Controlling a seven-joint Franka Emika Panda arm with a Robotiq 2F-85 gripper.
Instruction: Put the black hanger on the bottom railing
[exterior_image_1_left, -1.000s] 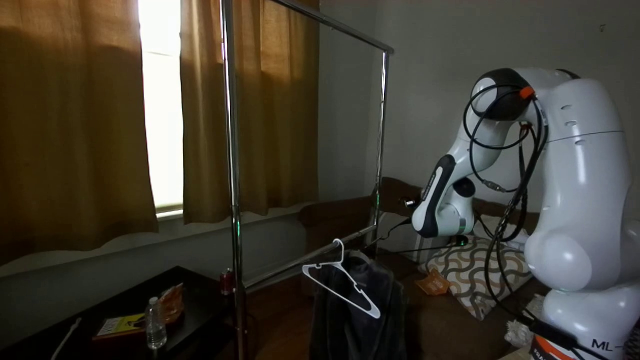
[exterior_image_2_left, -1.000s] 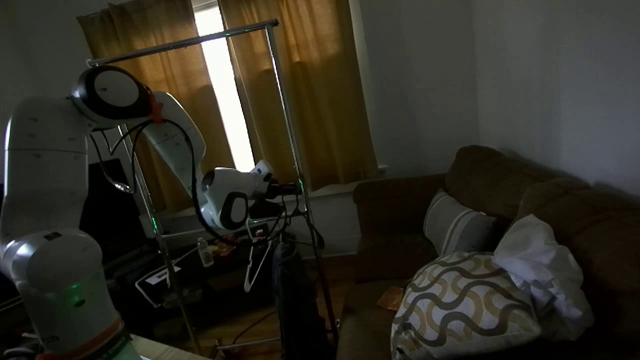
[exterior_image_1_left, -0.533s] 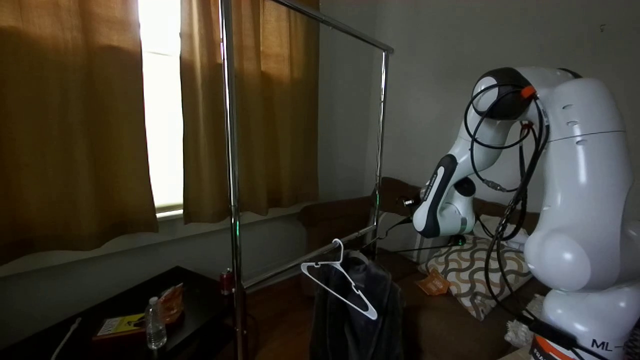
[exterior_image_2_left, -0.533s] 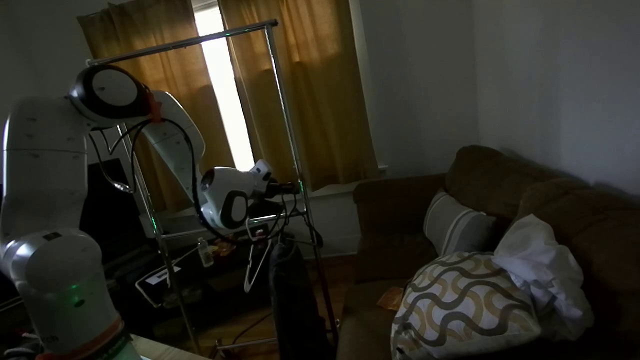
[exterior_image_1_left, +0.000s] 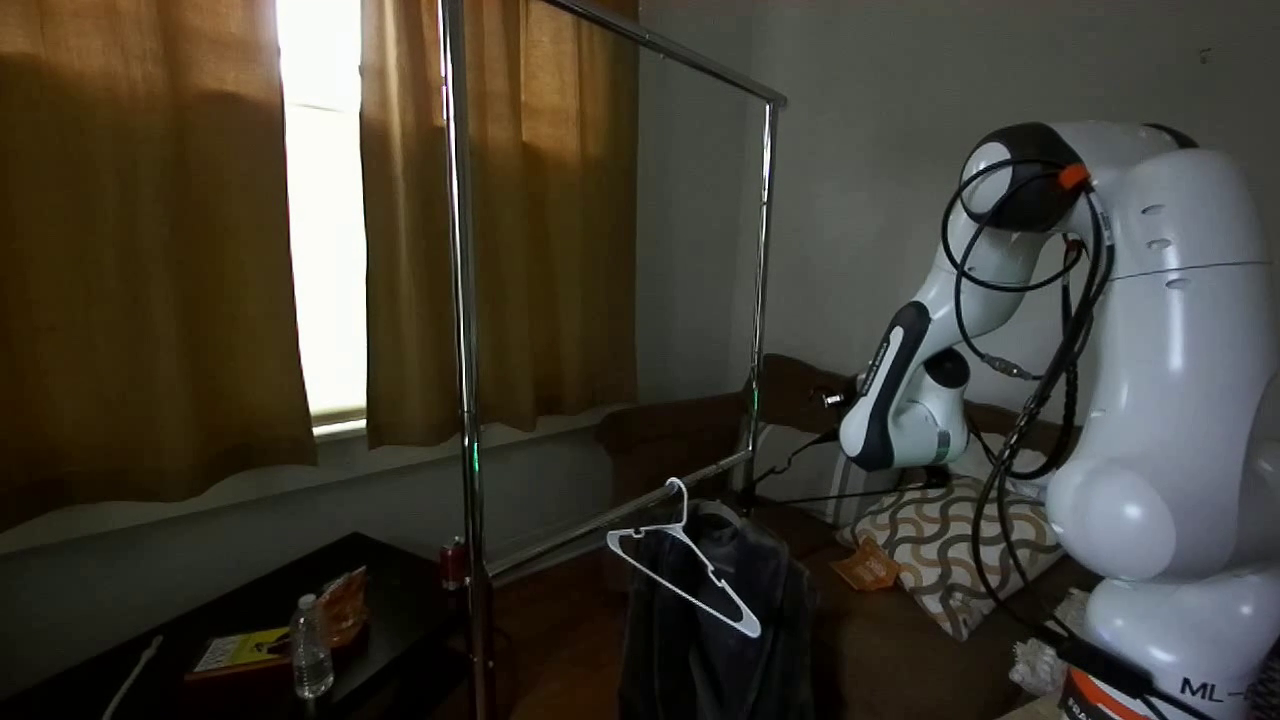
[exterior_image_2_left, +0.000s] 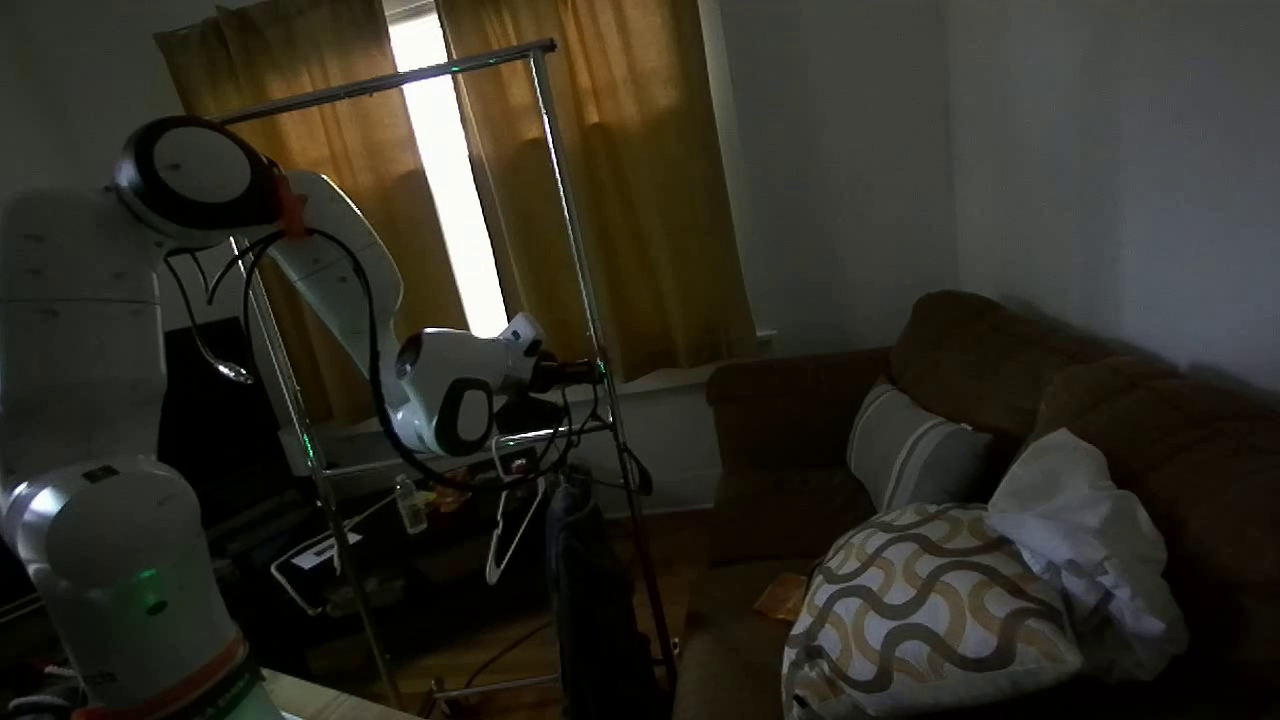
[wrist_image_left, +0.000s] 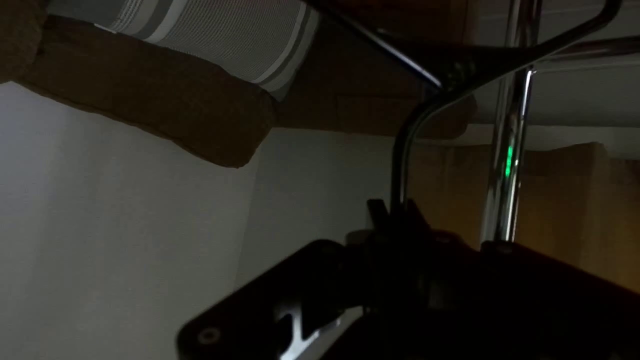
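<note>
Though the rack (exterior_image_1_left: 463, 300) is cut off in an exterior view, you see your arm (exterior_image_1_left: 1190, 340) arch high, then slant down. Near the bottom railing (exterior_image_1_left: 600, 521), the black hanger (wrist_image_left: 400, 160) is gripped in your shadowy end effector (wrist_image_left: 397, 212); whether hanger and railing touch, you cannot tell.

The wrist view's top edge crops the black hanger (wrist_image_left: 452, 93)

At right in an exterior view we see a glossy white arm (exterior_image_1_left: 1190, 350) with black caps (exterior_image_1_left: 1040, 205), looping cables (exterior_image_1_left: 1025, 420), an orange tie (exterior_image_1_left: 1073, 177) and dark "ML-" letters (exterior_image_1_left: 1192, 688); at the wrist view's bottom, a black gripper (wrist_image_left: 395, 210) with a round screw (wrist_image_left: 209, 335).
</note>
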